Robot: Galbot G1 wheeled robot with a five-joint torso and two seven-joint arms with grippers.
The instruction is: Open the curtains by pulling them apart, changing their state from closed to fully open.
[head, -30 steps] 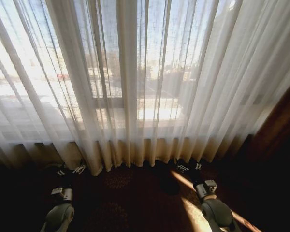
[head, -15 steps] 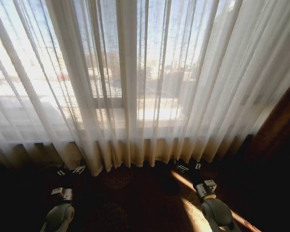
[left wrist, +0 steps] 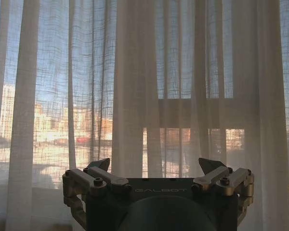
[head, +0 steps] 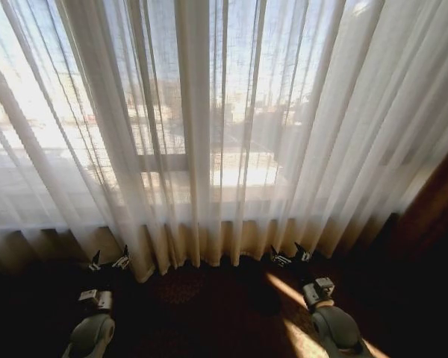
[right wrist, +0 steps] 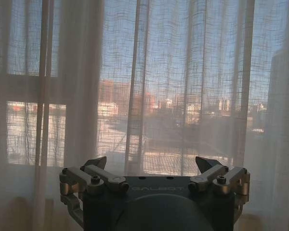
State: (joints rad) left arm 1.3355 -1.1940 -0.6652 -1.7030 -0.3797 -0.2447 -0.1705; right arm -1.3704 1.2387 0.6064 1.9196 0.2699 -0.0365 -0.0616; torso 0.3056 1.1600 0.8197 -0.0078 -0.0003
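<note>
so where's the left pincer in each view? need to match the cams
Head view: left pincer low on the left, open, just short of the hem of the curtains.
Left wrist view: its own open fingers frame the bottom edge, curtains ahead.
Right wrist view: the pincer at the bottom is the right pincer, not the left.
Shared landmark: the window crossbar behind the sheer fabric, also in the left wrist and right wrist views.

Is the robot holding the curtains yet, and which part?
No, nothing is held. The left gripper and right gripper are both open, low down in front of the curtains, with no fabric between their fingers.
</note>
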